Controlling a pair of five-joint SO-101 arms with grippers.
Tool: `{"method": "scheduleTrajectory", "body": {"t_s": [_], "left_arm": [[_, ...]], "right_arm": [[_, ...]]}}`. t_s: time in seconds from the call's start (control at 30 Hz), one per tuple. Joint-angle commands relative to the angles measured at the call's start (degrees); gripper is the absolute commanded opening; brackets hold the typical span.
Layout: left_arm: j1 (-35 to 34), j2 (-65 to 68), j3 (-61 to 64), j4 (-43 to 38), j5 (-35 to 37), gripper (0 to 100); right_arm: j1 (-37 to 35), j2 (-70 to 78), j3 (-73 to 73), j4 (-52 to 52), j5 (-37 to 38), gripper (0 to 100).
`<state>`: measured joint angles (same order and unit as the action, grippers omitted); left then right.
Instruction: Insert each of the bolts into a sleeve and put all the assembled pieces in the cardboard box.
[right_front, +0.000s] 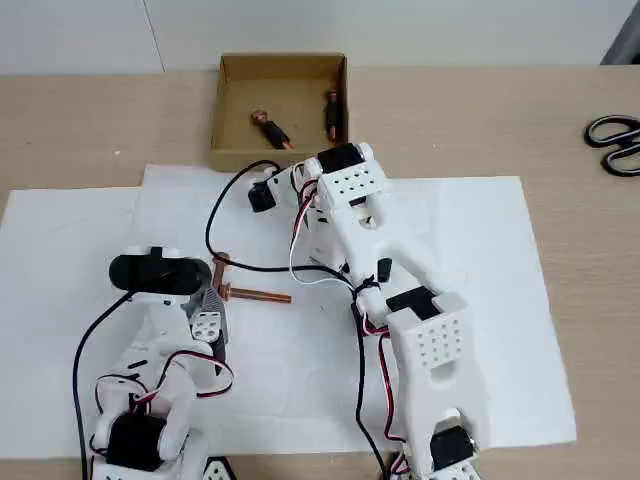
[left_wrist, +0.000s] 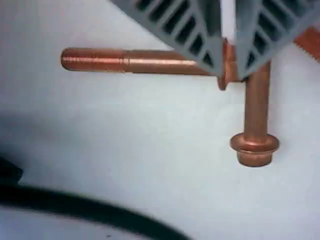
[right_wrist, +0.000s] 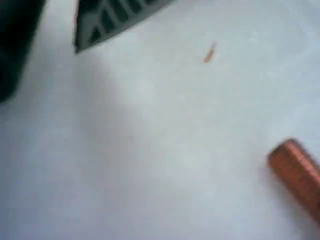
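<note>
Your left hand is poised at the flanged head of a copper bolt lying on the white paper. A second bolt lies crosswise just beside it. Your right hand hangs near the cardboard box; whether it is clenched or released, you cannot tell. Two assembled pieces lie inside the box.

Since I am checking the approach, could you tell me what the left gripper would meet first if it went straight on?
The left gripper sits right at the flanged head of one bolt, so it would likely meet that head first, then the white paper beneath.
</note>
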<state>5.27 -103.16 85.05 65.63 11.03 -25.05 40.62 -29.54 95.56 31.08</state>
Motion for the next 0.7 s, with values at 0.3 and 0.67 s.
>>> {"method": "scheduleTrajectory", "body": {"t_s": [0.3,0.67], "left_arm": [[-0.1,-0.6,-0.7,0.0,-0.3,1],[-0.1,-0.6,-0.7,-0.2,-0.3,1]], "right_arm": [[0.5,0.7,-0.2,-2.2,1.4,6.8],[0.6,0.0,-12.0,1.5,-1.4,0.9]]}}
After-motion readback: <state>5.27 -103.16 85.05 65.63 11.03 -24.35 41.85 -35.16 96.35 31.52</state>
